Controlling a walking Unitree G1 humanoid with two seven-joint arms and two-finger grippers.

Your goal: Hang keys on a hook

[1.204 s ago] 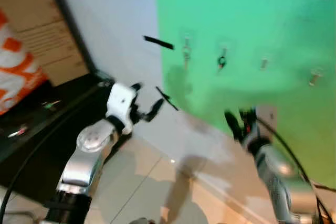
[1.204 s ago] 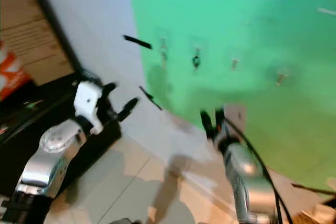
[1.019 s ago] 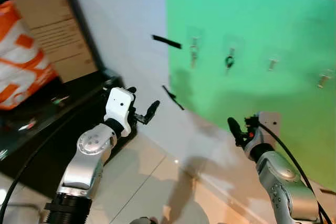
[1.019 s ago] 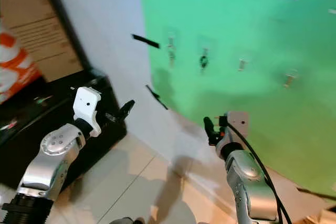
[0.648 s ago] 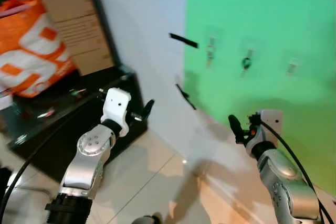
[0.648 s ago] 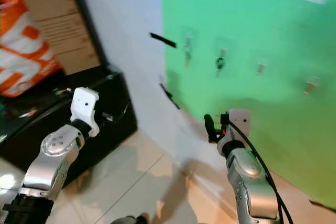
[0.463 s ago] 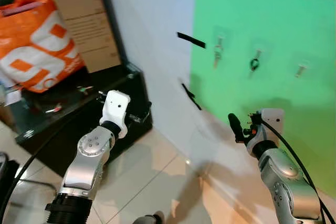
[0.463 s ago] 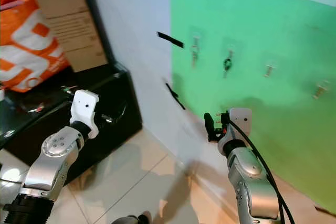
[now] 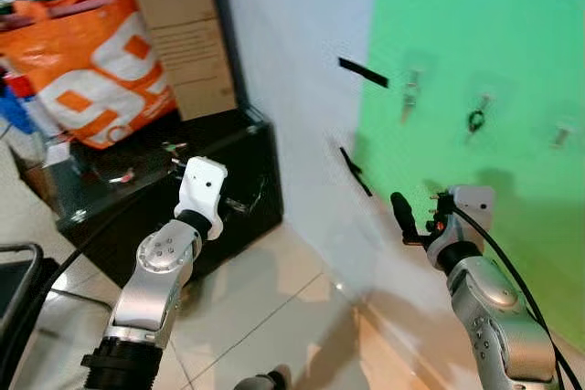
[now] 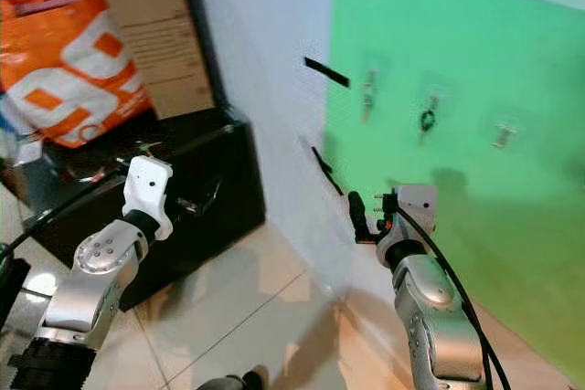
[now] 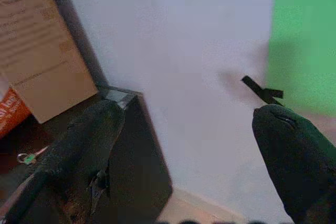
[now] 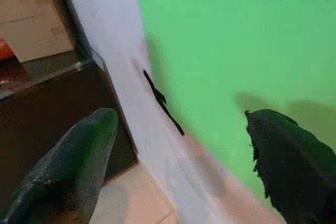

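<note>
The robot is facing a white wall (image 9: pixel 292 61) with a green sheet (image 9: pixel 494 61) covering its right part, and both arms are raised in front of it. The left gripper (image 11: pixel 184 145) is hanging over the near edge of a low black cabinet (image 9: pixel 238 198) on the left, its 2 fingers (image 11: pixel 84 150) spread wide with nothing between them. The right gripper (image 12: pixel 178 166) is pointing toward the lower edge of the green sheet, fingers (image 12: pixel 289 156) likewise spread wide and holding nothing. On the green sheet, 3 hooks are showing in a row: a left hook (image 9: pixel 409 98) with something pale hanging from it (too small to identify), a middle hook (image 9: pixel 482 100) carrying a dark ring (image 9: pixel 475 121), and a right hook (image 9: pixel 561 136) near the frame edge. Short black tape strips (image 9: pixel 363 71) are sticking to the wall near the sheet's left border. The keys (image 11: pixel 27 157) appear to be lying on the cabinet's glossy top: a small ring with a green tag, left of the left gripper and apart from it; further small items (image 9: pixel 119 176) are also lying on that top, too small to tell. An orange and white bag (image 9: pixel 87 66) is sitting at the far left end of the cabinet, with a brown cardboard box (image 9: pixel 178 34) standing just beside it against the wall. Pale floor tiles (image 9: pixel 274 317) are showing below the arms.
</note>
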